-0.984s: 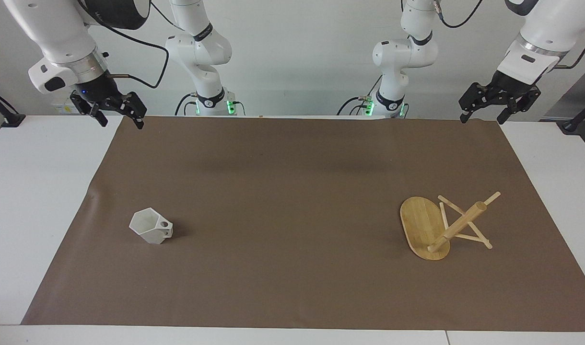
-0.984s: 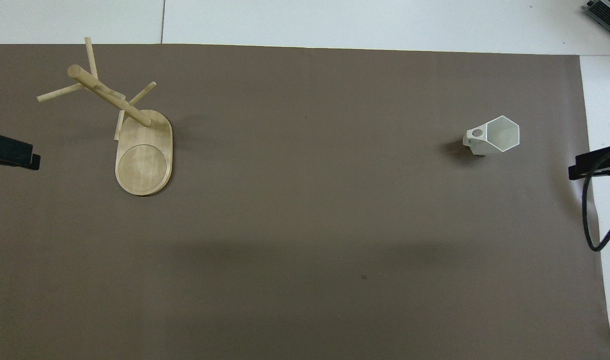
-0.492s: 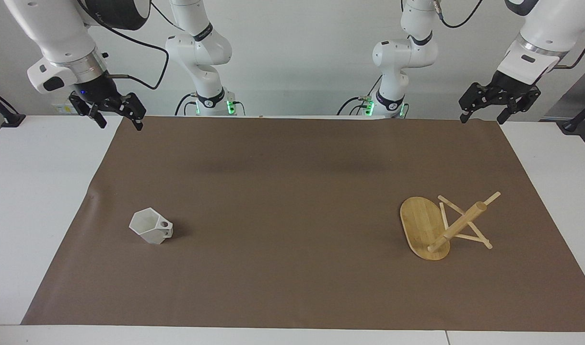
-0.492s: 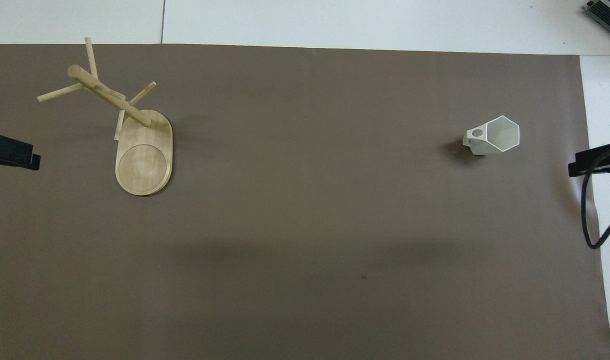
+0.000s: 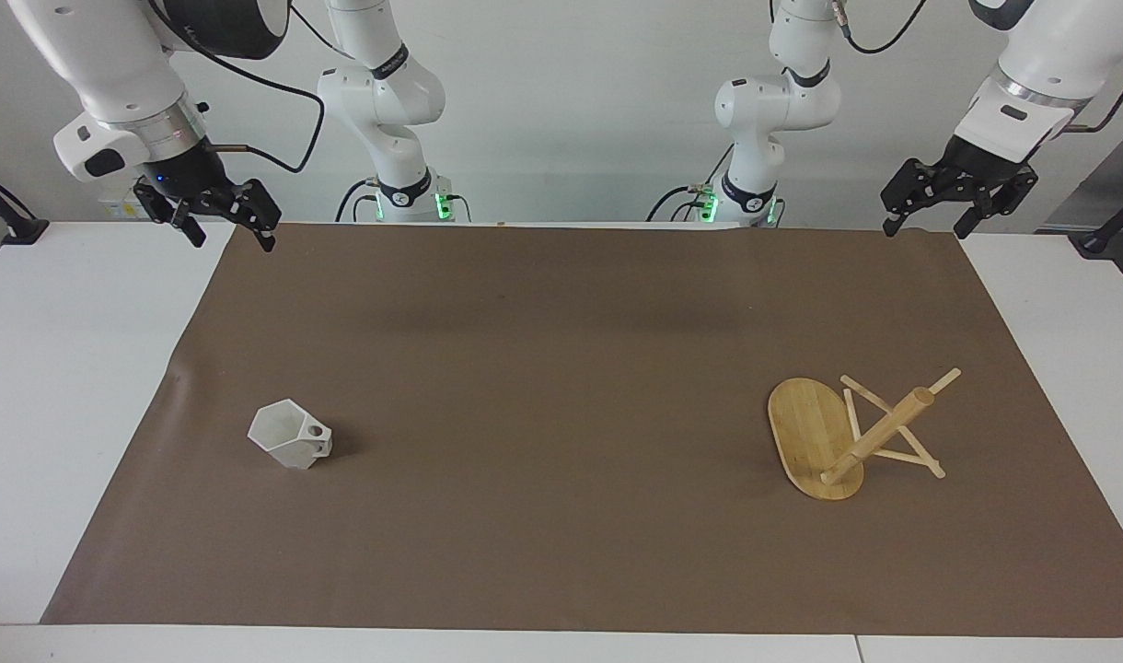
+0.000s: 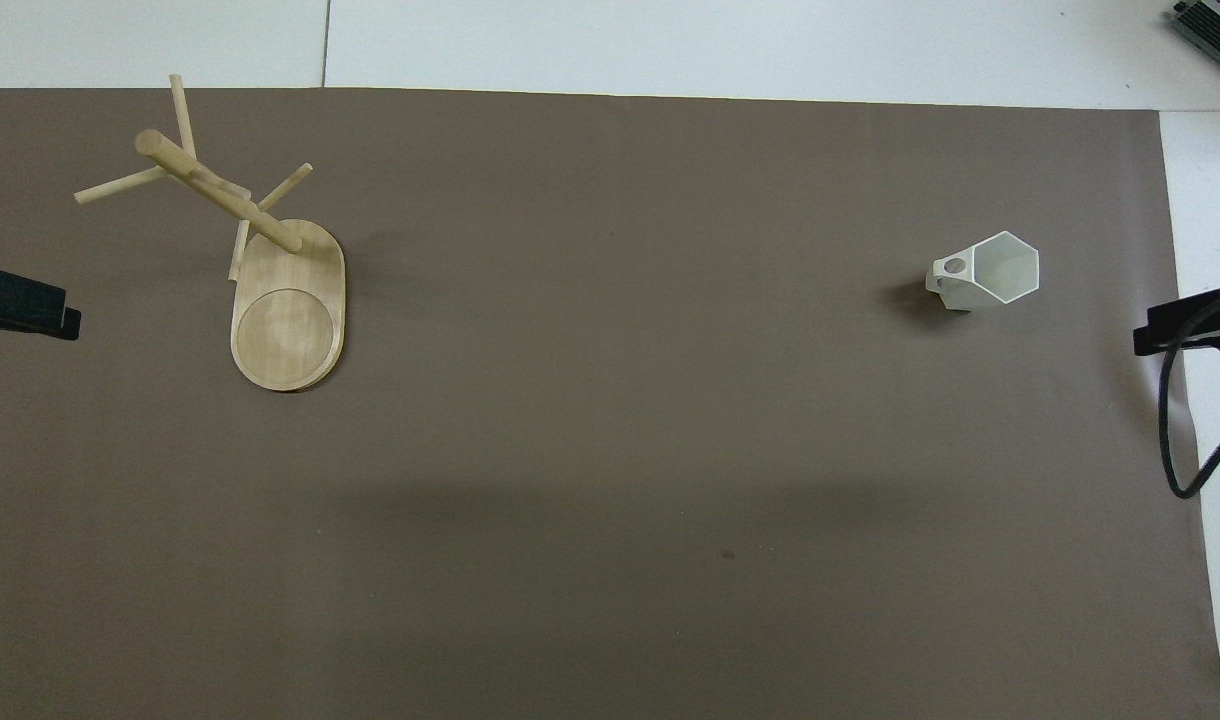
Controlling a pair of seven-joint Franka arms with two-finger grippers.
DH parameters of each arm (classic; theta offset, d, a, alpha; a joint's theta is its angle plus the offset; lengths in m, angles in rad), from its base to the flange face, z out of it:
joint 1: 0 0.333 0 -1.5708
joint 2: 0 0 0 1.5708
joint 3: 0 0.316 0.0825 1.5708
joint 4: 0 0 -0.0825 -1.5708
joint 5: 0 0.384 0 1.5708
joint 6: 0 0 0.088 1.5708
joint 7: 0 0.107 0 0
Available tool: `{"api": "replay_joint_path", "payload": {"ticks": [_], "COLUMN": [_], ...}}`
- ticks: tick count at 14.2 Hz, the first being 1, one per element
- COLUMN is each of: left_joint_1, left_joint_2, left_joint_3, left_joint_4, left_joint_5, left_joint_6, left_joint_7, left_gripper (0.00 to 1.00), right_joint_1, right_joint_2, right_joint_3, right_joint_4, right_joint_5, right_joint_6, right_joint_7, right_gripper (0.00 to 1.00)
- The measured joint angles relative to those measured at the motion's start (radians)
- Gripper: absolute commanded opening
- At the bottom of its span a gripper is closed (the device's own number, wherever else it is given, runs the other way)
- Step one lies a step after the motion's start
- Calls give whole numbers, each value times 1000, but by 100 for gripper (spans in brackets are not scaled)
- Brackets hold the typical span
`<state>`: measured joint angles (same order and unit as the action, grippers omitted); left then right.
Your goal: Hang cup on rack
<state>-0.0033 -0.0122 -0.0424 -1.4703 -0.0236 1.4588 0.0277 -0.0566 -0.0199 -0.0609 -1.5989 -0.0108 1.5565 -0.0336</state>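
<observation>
Nothing of the job looks done yet: the cup is not on the rack, and neither claw touches anything.

Both arms are raised above the two side edges of the brown mat [image 5: 561, 368]. The right claw [image 5: 219, 210] hangs in the air over the mat's side edge at the right arm's end, tilted downward, its two fingers spread apart and empty. The left claw [image 5: 934, 203] hangs the same way over the side edge at the left arm's end, fingers also spread and empty. In the overhead view only a dark tip of each shows at the picture's sides, the right claw [image 6: 1185, 320] and the left claw [image 6: 20, 305].

About midway across the mat stand the two task things, well apart. The small white cup [image 5: 291, 436] sits upright toward the right arm's end, its six-sided mouth facing up and its blocky handle with a round hole pointing toward the middle of the mat; it shows again from above [image 6: 985, 270]. The bamboo rack [image 5: 847, 433] stands toward the left arm's end on its oval base, post and thin pegs rising from the end of the base farther from the robots, seen again from above [image 6: 270, 270].

Judging from this, the whole sequence is left: reach for the cup, grip it, carry it along the mat, and slip the handle's hole over a peg.
</observation>
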Motion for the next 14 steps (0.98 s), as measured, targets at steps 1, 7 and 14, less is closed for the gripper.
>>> {"api": "replay_joint_path", "payload": {"ticks": [1, 7, 14], "left_joint_1": [0, 0, 0], "left_joint_2": [0, 0, 0], "left_joint_3": [0, 0, 0], "left_joint_4": [0, 0, 0], "left_joint_5": [0, 0, 0], "left_joint_6": [0, 0, 0], "left_joint_7": [0, 0, 0], "left_gripper": [100, 100, 100], "right_joint_1": [0, -1, -17], "right_joint_2": [0, 2, 119], "right_joint_3": [-1, -2, -14], "right_joint_4": [-19, -181, -261], "right_joint_5": [0, 0, 0], "right_joint_6": [36, 295, 557], "right_joint_7": [-2, -37, -139], "right_gripper": [100, 100, 100]}}
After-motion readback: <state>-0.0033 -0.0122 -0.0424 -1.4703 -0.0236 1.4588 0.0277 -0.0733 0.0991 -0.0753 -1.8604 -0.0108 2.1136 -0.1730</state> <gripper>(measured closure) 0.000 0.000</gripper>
